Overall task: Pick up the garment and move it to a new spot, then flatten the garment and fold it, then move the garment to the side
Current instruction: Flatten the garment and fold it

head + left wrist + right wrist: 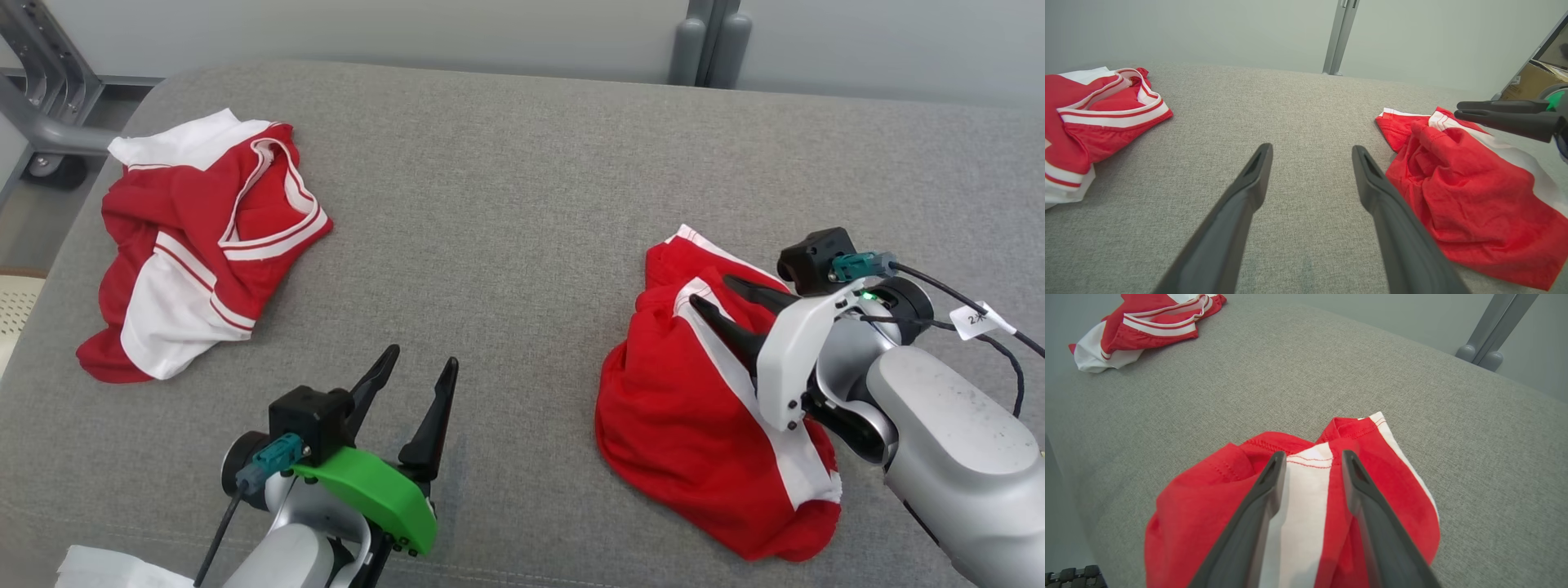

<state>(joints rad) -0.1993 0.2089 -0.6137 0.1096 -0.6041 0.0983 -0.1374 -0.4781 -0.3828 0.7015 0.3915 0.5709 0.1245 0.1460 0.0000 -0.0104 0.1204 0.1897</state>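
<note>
A crumpled red garment with a white stripe [678,408] lies on the right side of the grey cushioned surface [506,212]. It also shows as the red garment [1461,183] in the left wrist view and as the garment [1208,498] in the right wrist view. My right gripper [710,291] hovers over its upper part with jaws apart and the white stripe showing between the fingers [1313,455]; nothing is pinched. My left gripper [423,356] stands open over bare fabric left of that garment, and its fingers [1311,149] hold nothing.
A second red and white garment [196,245] lies bunched at the far left. A grey metal frame [49,122] stands off the back left corner and a post [706,41] behind the surface. Something white [106,567] sits at the near left edge.
</note>
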